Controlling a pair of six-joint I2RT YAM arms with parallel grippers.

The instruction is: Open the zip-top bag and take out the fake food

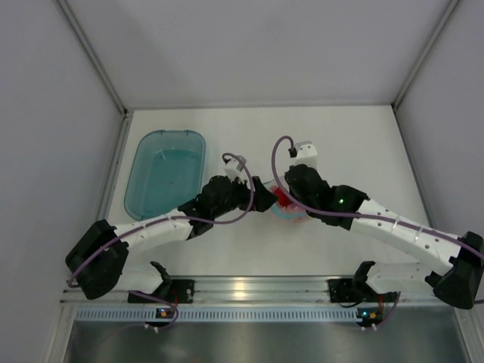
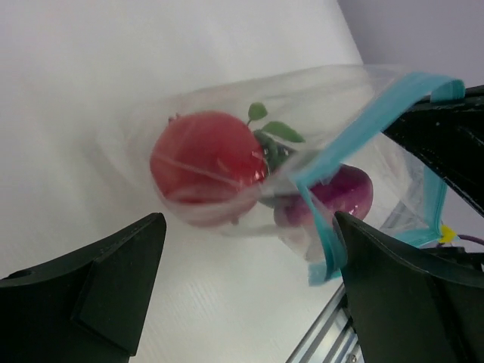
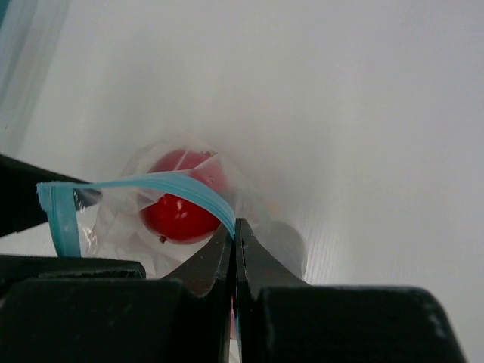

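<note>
White table (image 1: pixel 340 144): right gripper (image 3: pixel 235 236) clamps tight on the bag (image 2: pixel 318 113), food (image 2: pixel 204 162) inside; left gripper (image 2: pixel 246 227) gapes wide, holding nothing.

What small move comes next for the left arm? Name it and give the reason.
Probably close the open left gripper on the free lip of the zip-top bag to hold the mouth open. The right gripper is shut on the blue zip strip, holding one lip up. The mouth looks parted, and the food is inside.
</note>
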